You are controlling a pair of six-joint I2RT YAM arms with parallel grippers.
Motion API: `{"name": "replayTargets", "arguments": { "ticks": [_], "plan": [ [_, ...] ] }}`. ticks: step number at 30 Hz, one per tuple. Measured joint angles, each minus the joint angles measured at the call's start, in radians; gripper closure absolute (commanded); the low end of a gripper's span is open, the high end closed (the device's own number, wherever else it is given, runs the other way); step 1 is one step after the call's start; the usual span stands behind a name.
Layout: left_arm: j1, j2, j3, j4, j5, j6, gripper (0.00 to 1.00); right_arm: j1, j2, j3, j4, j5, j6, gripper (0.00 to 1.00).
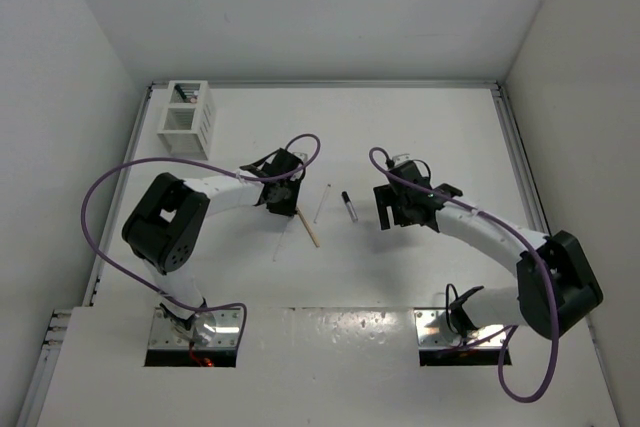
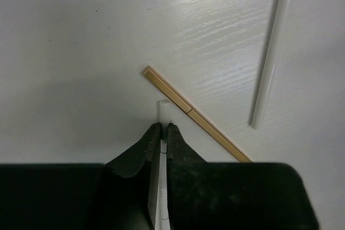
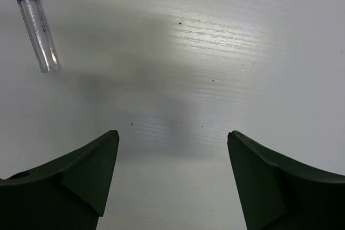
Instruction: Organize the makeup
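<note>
My left gripper is shut on a slim white stick, whose tip pokes out just past the fingertips, low over the table. A long tan wooden stick lies diagonally just to its right, with its lower end hidden under my gripper. A longer white stick lies further right. In the top view the left gripper is at the tan stick's far end. My right gripper is open and empty above bare table. A clear tube with a black cap lies to its upper left.
The white slatted two-compartment box stands at the far left, with a few small items in its far compartment. The white stick and the black-capped tube lie between the two grippers. The right gripper is right of them.
</note>
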Motion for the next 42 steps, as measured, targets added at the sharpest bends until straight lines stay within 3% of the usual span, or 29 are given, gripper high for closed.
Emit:
{"name": "replayTargets", "arguments": {
  "ticks": [2,12,22,29,33,38,42],
  "plan": [
    [0.000,0.000,0.000,-0.001,-0.003,0.011,1.00,0.000,-0.003,0.000,-0.001,0.001,-0.001,0.18],
    [0.035,-0.016,-0.013,-0.007,-0.067,0.099,1.00,0.000,-0.018,-0.003,-0.018,0.015,-0.015,0.18],
    [0.204,-0.094,0.001,-0.100,-0.047,0.217,1.00,0.003,-0.031,-0.002,0.043,-0.055,-0.082,0.18],
    [0.227,-0.137,0.109,-0.109,0.000,0.259,1.00,0.003,0.017,0.032,0.094,-0.116,-0.117,0.18],
    [0.251,-0.138,0.248,-0.114,0.010,0.287,1.00,0.003,0.051,0.058,0.119,-0.145,-0.135,0.18],
    [0.338,-0.152,0.417,-0.016,-0.019,0.352,1.00,0.002,0.097,0.115,0.148,-0.192,-0.156,0.18],
    [0.449,-0.225,0.431,0.171,-0.072,0.409,1.00,0.002,0.152,0.195,0.169,-0.227,-0.172,0.18]
  ]
}}
